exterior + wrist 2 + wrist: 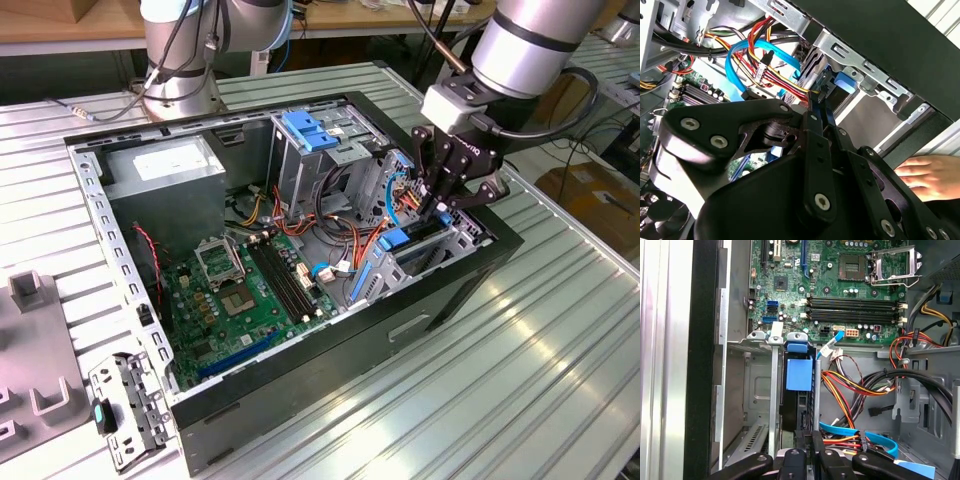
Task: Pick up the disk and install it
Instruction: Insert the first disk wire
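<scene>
The disk (799, 405) stands edge-on in its bay, mostly hidden by a blue tab (799, 374) and bay rails. The claw (441, 207) tips sink among cables; their grip state is undeterminable. A hand (930, 176) is cut by the picture's edge.

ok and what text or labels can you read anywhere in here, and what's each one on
No text can be read.
White sticker on the power supply: print too small to read.
Gripper: small white lettering on its body, too small to read.
Motherboard: white markings, too small to read.
</scene>
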You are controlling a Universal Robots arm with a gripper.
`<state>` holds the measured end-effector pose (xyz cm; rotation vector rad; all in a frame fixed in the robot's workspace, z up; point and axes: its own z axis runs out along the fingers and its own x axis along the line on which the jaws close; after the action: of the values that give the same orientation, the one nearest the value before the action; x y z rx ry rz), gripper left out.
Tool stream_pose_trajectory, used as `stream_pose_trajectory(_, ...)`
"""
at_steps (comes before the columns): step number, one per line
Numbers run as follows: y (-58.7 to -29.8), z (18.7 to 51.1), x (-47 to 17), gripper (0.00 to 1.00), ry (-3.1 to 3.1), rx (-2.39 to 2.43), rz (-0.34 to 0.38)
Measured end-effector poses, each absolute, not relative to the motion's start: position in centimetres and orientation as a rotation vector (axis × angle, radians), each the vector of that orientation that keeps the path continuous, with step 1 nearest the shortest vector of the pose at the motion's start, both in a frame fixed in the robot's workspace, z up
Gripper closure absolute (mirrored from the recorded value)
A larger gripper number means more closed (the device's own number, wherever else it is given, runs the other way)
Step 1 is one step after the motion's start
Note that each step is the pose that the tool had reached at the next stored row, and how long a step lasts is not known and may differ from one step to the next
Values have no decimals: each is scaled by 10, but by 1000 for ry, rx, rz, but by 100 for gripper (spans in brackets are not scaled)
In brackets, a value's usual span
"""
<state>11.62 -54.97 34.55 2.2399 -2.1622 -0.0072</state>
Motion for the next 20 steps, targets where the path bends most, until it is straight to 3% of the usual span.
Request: stream_pose_trajectory(20, -553, 345, 115, 84, -2166, 2243, -14)
